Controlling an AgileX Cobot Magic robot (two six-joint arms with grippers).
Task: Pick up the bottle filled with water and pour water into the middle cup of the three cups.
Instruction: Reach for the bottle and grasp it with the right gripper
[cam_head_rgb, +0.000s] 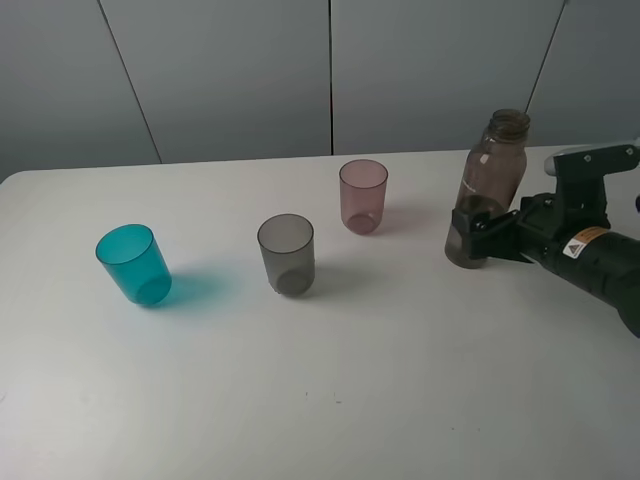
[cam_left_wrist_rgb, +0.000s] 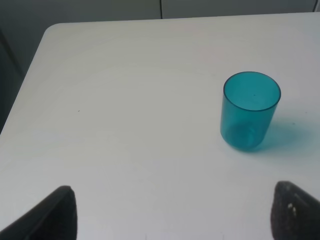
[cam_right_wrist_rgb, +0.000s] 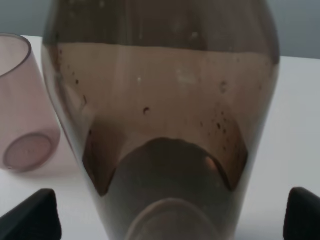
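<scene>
The brownish bottle stands upright at the right of the table, capless and part full of water. My right gripper is open around its base, and the right wrist view shows the bottle between my spread fingertips with gaps on both sides. The three cups stand upright in a slanted row: teal, the smoky-grey middle cup, and pink. The pink cup is just beside the bottle. My left gripper is open, empty, and apart from the teal cup.
The white table spreads wide in front of the cups. Its back edge meets a grey panelled wall. The table's left edge and corner show in the left wrist view.
</scene>
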